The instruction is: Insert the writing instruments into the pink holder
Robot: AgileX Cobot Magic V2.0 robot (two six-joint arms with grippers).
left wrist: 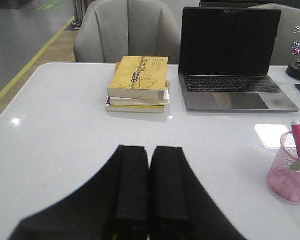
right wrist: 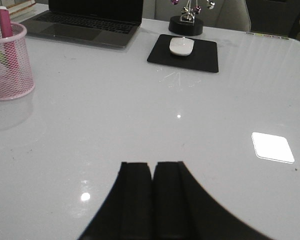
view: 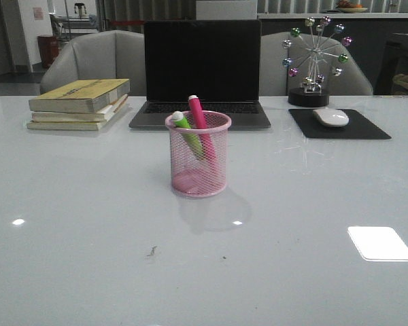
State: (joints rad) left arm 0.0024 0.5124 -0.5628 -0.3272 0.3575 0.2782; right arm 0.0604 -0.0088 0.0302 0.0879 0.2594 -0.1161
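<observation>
Two markers: pink marker (view: 198, 121) and green marker (view: 188, 134) stand inside holder (view: 198, 163); nothing left
Left gripper (left wrist: 149, 190): pressed together, empty
Right gripper (right wrist: 153, 200): pressed together, empty

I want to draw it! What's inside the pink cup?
Two markers lean inside the pink cup: a green marker and a pink marker. The mesh blurs their lower ends.

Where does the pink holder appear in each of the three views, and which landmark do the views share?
Front view: the pink holder stands at the centre, before the laptop.
Left wrist view: at the right edge, both markers inside.
Right wrist view: at the upper left edge.
Shared landmark: the laptop, behind the holder in every view.
</observation>
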